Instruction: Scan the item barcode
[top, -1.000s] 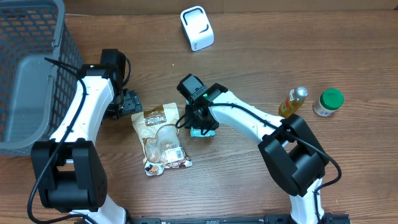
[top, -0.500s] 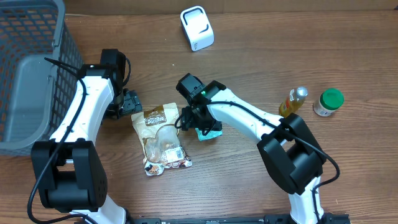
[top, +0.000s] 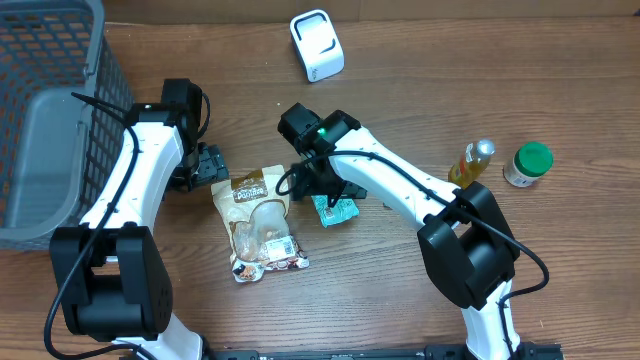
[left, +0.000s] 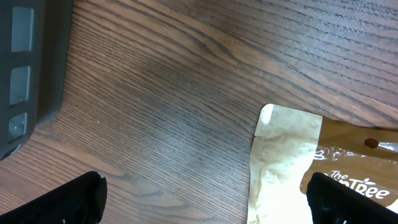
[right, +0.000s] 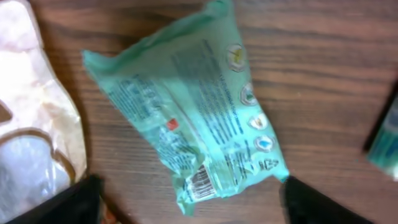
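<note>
Since a second ago, my right end effector (top: 312, 183) has let go of the teal packet (top: 335, 210) and drawn back from it; its fingers are released and spread wide above the packet, gripping nothing. Nearest me, the brown snack bag (top: 260, 225) lies flat on the table (top: 400, 300). Just to its right is the packet, tilted, with its barcode (right: 200, 179) facing up at the lower end. My left end effector (top: 205, 165) hovers at the bag's top corner, fully released and empty. Off to the right stand an oil bottle (top: 470, 163) and a green-lidded jar (top: 527, 165). Farther back sits the white scanner (top: 317, 45), well apart from the packet, with the grey basket (top: 50, 120) at far left.
</note>
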